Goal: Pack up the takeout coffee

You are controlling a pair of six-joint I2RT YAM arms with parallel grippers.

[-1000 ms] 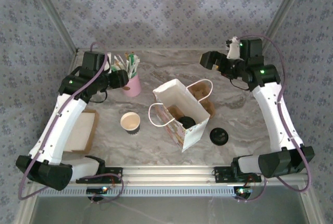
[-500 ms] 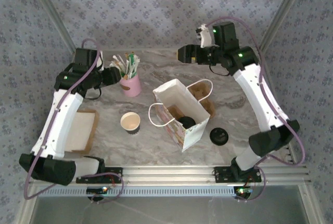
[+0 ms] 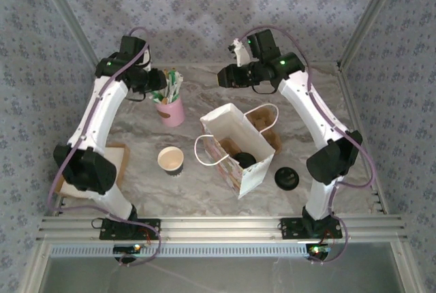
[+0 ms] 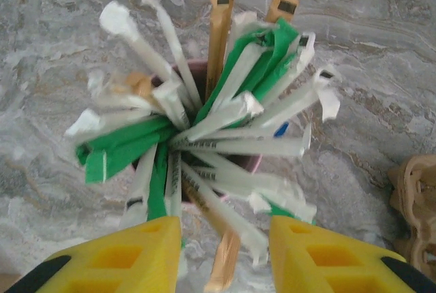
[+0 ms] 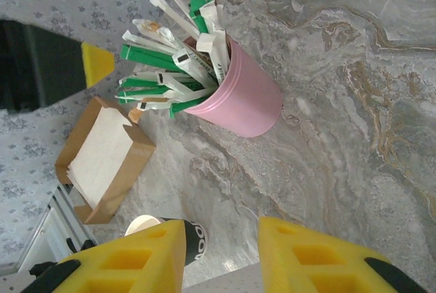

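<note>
The open paper coffee cup (image 3: 170, 159) stands on the marble table, left of the white paper bag (image 3: 240, 148), which has something dark and round inside. A black lid (image 3: 286, 178) lies right of the bag. My left gripper (image 3: 155, 88) hovers over the pink cup (image 3: 172, 110) of sachets and stir sticks. In the left wrist view it is open (image 4: 225, 242), and a wooden stick (image 4: 225, 266) and a white sachet poke loosely between its fingers. My right gripper (image 3: 223, 77) hangs at the back centre, open (image 5: 221, 252) and empty, with the coffee cup (image 5: 196, 242) partly behind one finger.
A brown tray of napkins (image 3: 116, 163) sits at the left edge, under the left arm. A cardboard cup carrier (image 3: 267, 128) stands behind the bag. The two grippers are close together on either side of the pink cup (image 5: 238, 95).
The left gripper swung back over the pink cup. The right gripper moved left along the back of the table, and its jaws narrowed.
</note>
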